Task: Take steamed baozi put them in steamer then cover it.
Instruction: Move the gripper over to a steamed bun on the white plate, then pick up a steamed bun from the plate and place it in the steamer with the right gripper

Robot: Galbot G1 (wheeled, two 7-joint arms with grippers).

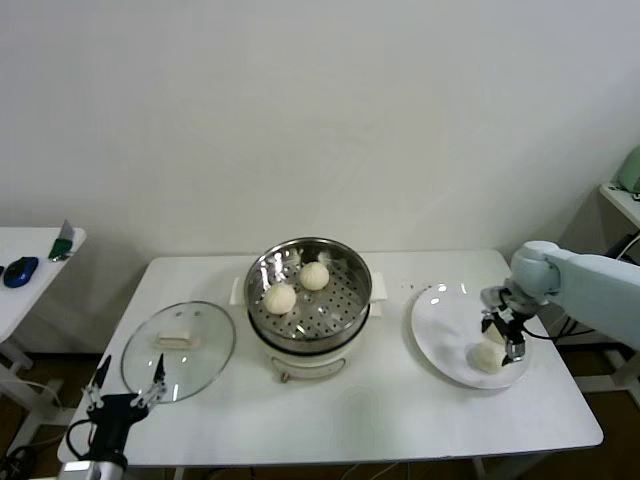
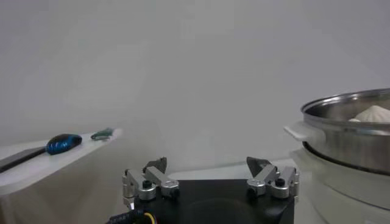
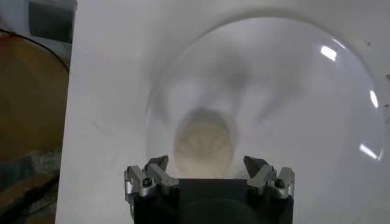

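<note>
Fingers spread, the right gripper (image 1: 503,334) hung over a bun (image 1: 487,358) on the plate (image 1: 440,335), apparently bound for the steamer (image 1: 308,295); the left gripper (image 1: 128,392) waited unclenched beside the cover (image 1: 178,350).

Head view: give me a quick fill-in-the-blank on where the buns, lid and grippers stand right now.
1. The steamer holds ____ baozi.
2. The cover lies on the table to the robot's ____ of the steamer.
3. The right gripper is over the white ____, jaws open around a baozi.
4. The left gripper, near the cover, holds ____.

Missing words: two; left; plate; nothing
</note>
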